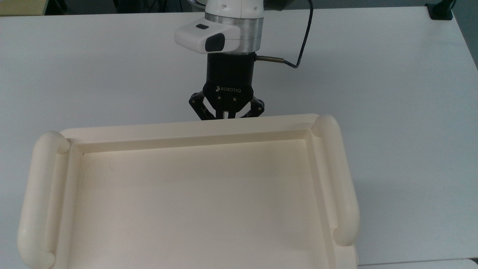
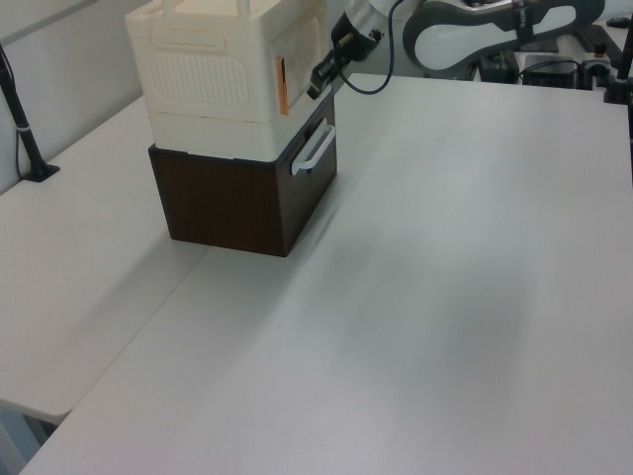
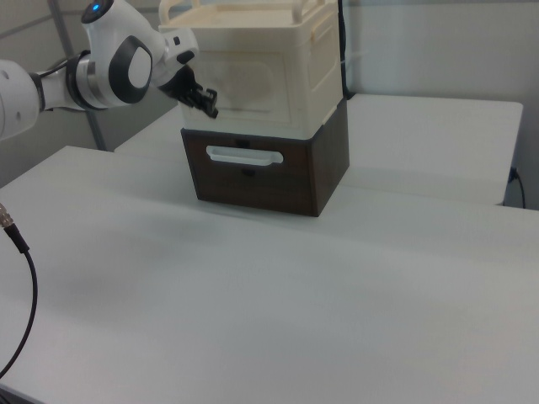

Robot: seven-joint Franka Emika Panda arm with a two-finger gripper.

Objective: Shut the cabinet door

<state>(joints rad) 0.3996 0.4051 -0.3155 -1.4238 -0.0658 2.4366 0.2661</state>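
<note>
The cream cabinet (image 1: 194,130) shows its recessed top with tubular handles in the top view. It stands on a dark brown drawer box in the left view (image 2: 208,79) and the right view (image 3: 316,59). The cabinet door (image 3: 257,84) is the framed front panel, and it lies about flush with the cabinet front (image 2: 299,47). An orange strip (image 2: 283,87) shows at its edge. My gripper (image 1: 225,115) points at the door from the front, its tips hidden under the cabinet's rim. It sits low on the door's face (image 2: 319,83) (image 3: 209,104), fingers shut on nothing.
The dark brown drawer box (image 2: 223,203) below the cabinet has a white handle (image 3: 244,156) on its front. The white table (image 1: 392,93) stretches wide around the stack. A black cable (image 1: 298,56) trails from my wrist, and a black post (image 2: 25,129) stands at the left view's left.
</note>
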